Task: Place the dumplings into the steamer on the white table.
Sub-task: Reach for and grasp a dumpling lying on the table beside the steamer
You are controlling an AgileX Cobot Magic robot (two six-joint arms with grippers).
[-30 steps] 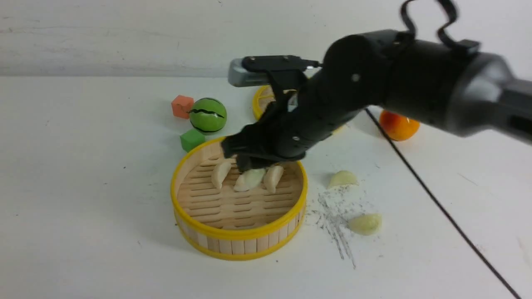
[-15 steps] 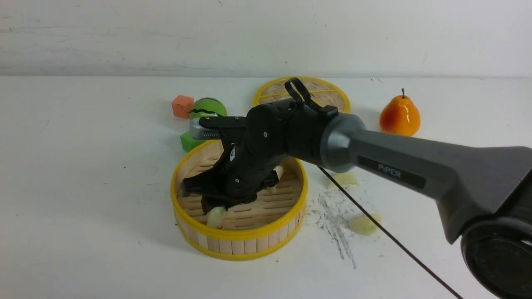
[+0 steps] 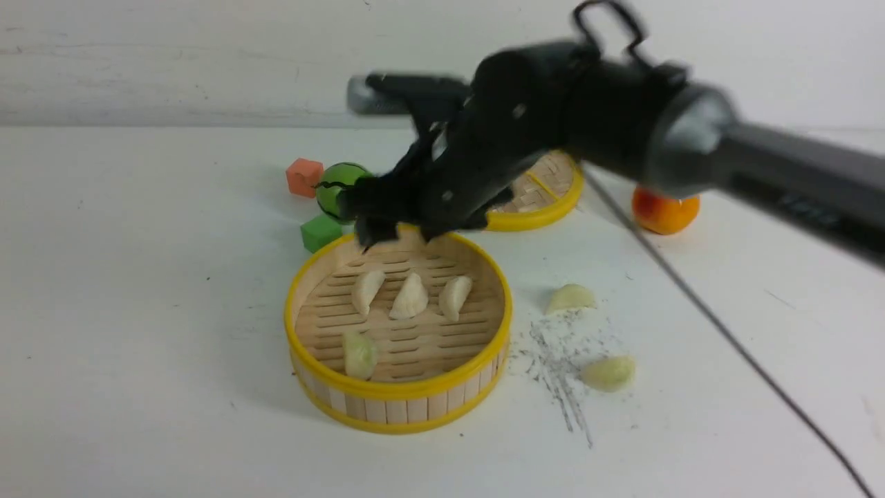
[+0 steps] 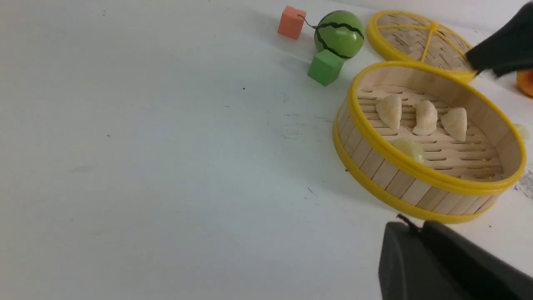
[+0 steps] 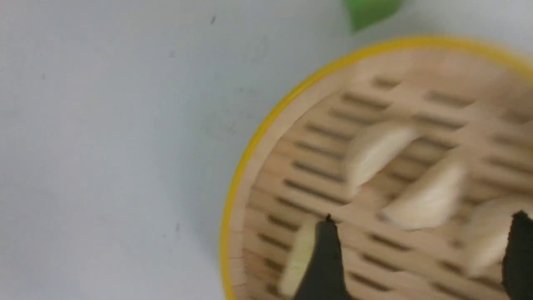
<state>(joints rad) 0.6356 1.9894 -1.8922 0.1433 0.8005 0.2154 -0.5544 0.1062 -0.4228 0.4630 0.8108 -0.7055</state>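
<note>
**Right gripper (image 3: 397, 234) released above the steamer (image 3: 397, 391)**

We find the right gripper with its jaws spread and empty, hovering over the steamer's far rim. Its arm (image 3: 691, 149) reaches in from the steamer's right, wrist pitched down. Half a second ago it sat low inside the steamer on the yellow-green dumpling (image 3: 360, 354). That dumpling now lies free on the slats by the near-left wall. Three cream dumplings (image 3: 411, 296) sit in a row mid-steamer. Two more dumplings (image 3: 608, 373) lie on the white table (image 3: 138, 311), right of the steamer.
</note>
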